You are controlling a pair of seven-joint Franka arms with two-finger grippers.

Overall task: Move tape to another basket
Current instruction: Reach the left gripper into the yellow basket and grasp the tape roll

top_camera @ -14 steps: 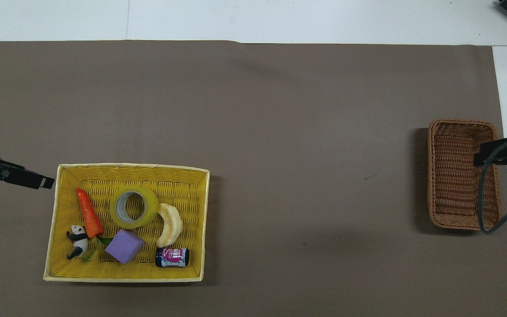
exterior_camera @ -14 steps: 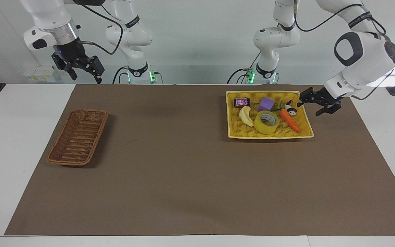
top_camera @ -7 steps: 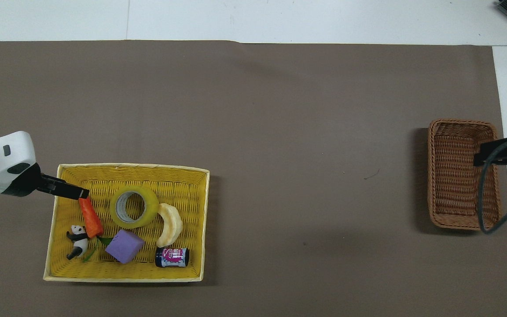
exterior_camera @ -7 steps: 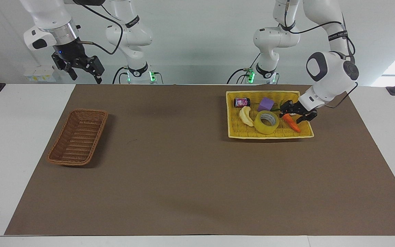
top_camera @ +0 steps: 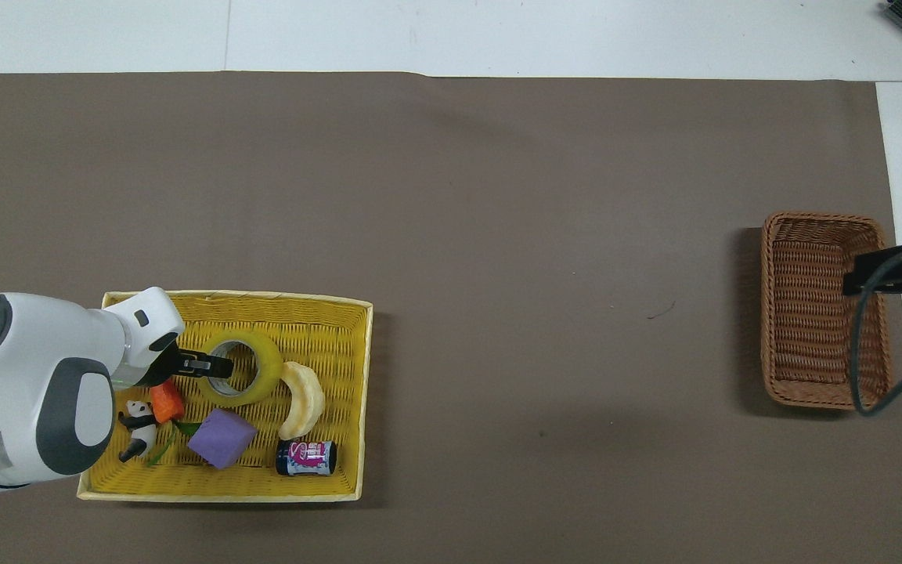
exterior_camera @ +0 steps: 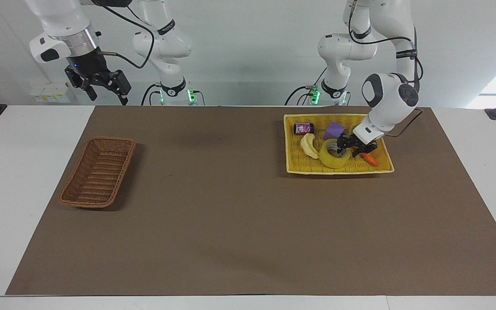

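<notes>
The tape (exterior_camera: 333, 157) (top_camera: 265, 377), a yellow roll with a pale core, lies flat in the yellow basket (exterior_camera: 338, 171) (top_camera: 224, 495) toward the left arm's end of the table. My left gripper (exterior_camera: 351, 149) (top_camera: 212, 365) is down in that basket at the roll's rim, on the side by the carrot. The small brown wicker basket (exterior_camera: 97, 172) (top_camera: 807, 313) stands toward the right arm's end with nothing in it. My right gripper (exterior_camera: 103, 92) (top_camera: 885, 270) waits open, raised above that end.
Sharing the yellow basket with the tape are an orange carrot (exterior_camera: 371, 160) (top_camera: 167, 399), a panda figure (top_camera: 138, 427), a purple block (exterior_camera: 334, 129) (top_camera: 221, 437), a pale banana-shaped piece (exterior_camera: 309, 145) (top_camera: 302, 399) and a small can (exterior_camera: 303, 128) (top_camera: 306, 457). A brown mat covers the table.
My left gripper has swung in from outside the yellow basket, over the carrot, and come down at the tape's rim. The right arm has not moved.
</notes>
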